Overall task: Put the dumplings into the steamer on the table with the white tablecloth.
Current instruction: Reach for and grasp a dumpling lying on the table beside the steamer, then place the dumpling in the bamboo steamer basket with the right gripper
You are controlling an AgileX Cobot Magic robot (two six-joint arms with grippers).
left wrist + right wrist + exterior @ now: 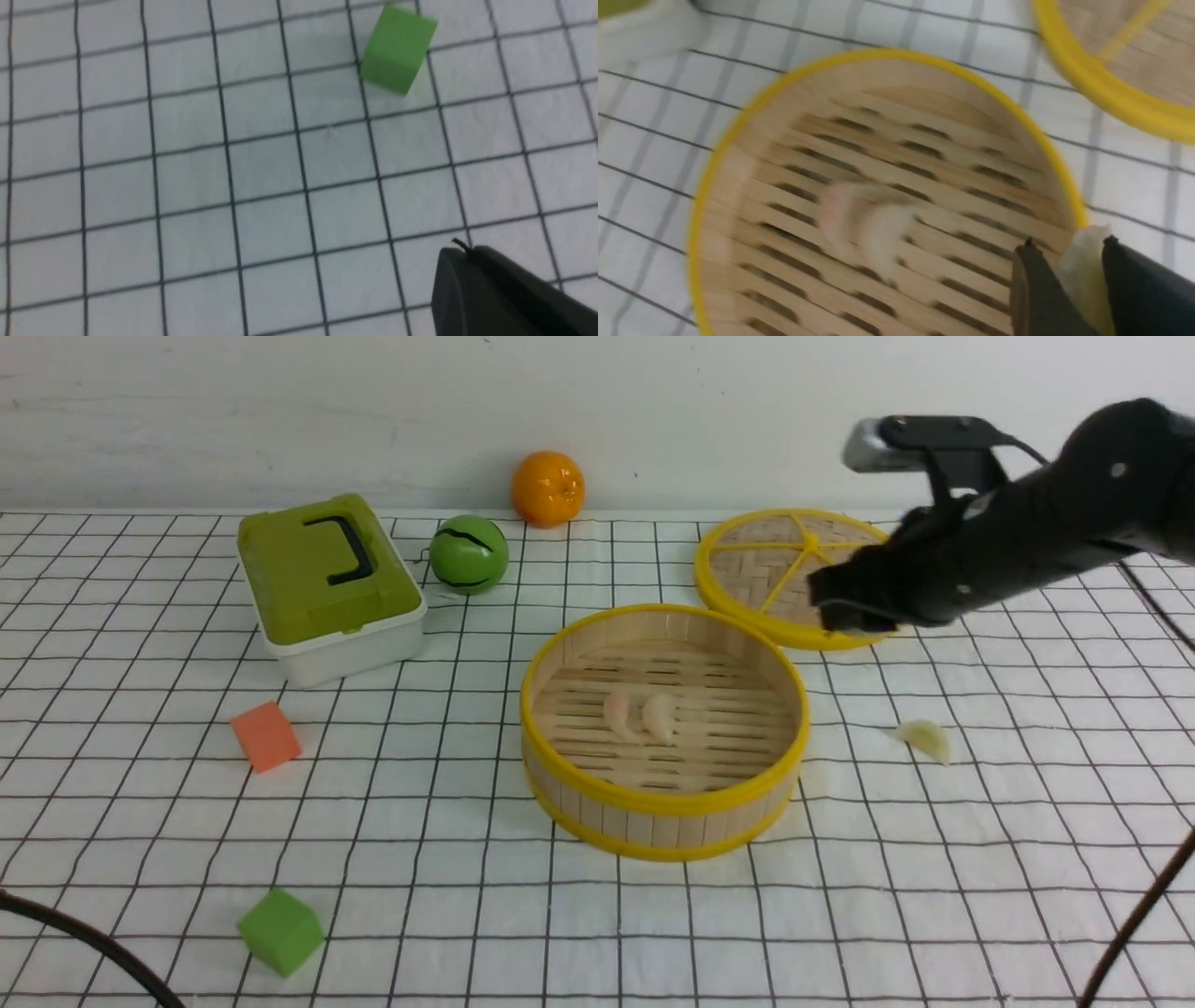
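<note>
The steamer (653, 803) stands mid-table on the white tablecloth (934, 896), with two pale pinkish dumplings (619, 714) (660, 716) side by side on its slatted floor. A pale greenish-yellow dumpling (924, 739) lies on the cloth to its right. My right gripper (836, 607) hangs above the cloth just right of the steamer's far right rim. In the right wrist view that gripper (1070, 242) is shut on another greenish-yellow dumpling (1083, 275), over the steamer's rim (887, 55). My left gripper (460, 249) is shut and empty over bare cloth.
The flat woven lid (766, 569) lies behind the steamer, partly under my right arm. At the left are a green-lidded box (327, 579), a green ball (469, 553), an orange (547, 488), an orange cube (266, 735) and a green cube (280, 931) (397, 49).
</note>
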